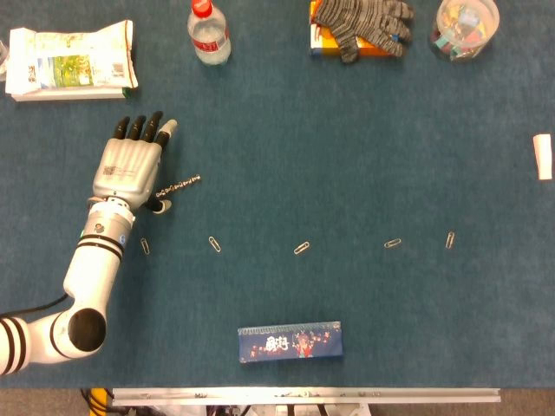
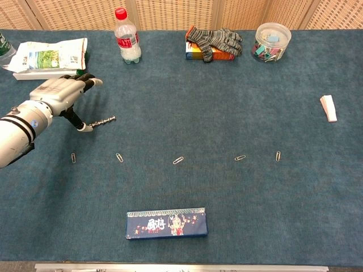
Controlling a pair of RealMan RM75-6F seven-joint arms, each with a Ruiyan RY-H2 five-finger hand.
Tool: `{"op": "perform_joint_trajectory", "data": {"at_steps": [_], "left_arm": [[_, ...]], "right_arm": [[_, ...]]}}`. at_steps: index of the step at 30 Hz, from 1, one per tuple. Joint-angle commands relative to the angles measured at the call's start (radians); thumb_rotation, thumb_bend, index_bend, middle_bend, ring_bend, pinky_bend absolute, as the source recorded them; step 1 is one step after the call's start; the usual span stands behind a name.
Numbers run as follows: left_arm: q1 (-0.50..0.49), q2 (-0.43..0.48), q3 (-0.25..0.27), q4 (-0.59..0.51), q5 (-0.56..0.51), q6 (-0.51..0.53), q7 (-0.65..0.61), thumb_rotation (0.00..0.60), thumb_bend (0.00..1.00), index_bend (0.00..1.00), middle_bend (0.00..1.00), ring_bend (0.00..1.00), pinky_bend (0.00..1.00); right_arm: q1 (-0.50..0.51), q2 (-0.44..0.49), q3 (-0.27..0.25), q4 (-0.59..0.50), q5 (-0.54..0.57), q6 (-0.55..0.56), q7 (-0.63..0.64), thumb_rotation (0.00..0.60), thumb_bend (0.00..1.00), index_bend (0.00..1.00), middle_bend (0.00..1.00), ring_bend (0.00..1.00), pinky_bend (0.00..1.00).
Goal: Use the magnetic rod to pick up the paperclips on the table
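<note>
My left hand (image 1: pixel 130 169) lies flat at the left of the frame, fingers spread, thumb touching the rod's (image 1: pixel 180 185) end; five clips (image 1: pixel 302 248) lie below in a row.

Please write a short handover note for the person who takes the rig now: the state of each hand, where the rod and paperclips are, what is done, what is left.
Left hand: over the near end of the magnetic rod, fingers spread, thumb at the rod's end; a grip is not visible, so treat the rod as not yet held.
Right hand: not in view.
Rod: lying on the table, far end pointing right.
Paperclips: five in a row nearer the front edge, from the left paperclip to the right paperclip. None is on the rod.
Done: the reach to the rod.
Left: grasp the rod, lift it, sweep it over every clip.
</note>
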Motion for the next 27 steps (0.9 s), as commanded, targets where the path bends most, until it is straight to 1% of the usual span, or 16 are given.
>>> {"op": "perform_joint_trajectory", "data": {"at_steps": [1, 8, 18, 27], "left_arm": [[-0.01, -0.012, 0.003, 0.02, -0.016, -0.002, 0.001, 0.6, 0.03, 0.0, 0.0, 0.0, 0.0], [-0.022, -0.019, 0.008, 0.038, -0.025, 0.01, 0.004, 0.6, 0.03, 0.0, 0.0, 0.0, 0.0], [-0.038, -0.031, 0.017, 0.054, -0.035, 0.003, -0.001, 0.6, 0.03, 0.0, 0.0, 0.0, 0.0], [-0.056, -0.055, 0.02, 0.101, -0.059, -0.011, 0.003, 0.6, 0.03, 0.0, 0.0, 0.0, 0.0]], "right_arm": [[0.0, 0.001, 0.0, 0.0, 0.001, 0.0, 0.001, 0.6, 0.04, 0.26, 0.24, 0.18, 0.3], [-0.001, 0.002, 0.001, 0.001, 0.003, -0.001, 0.005, 0.6, 0.04, 0.26, 0.24, 0.18, 0.3], [0.001, 0.0, 0.001, 0.003, 0.004, -0.005, 0.003, 0.6, 0.04, 0.26, 0.24, 0.18, 0.3], [0.003, -0.001, 0.001, 0.006, 0.006, -0.011, 0.005, 0.6, 0.04, 0.26, 0.24, 0.18, 0.3]]}}
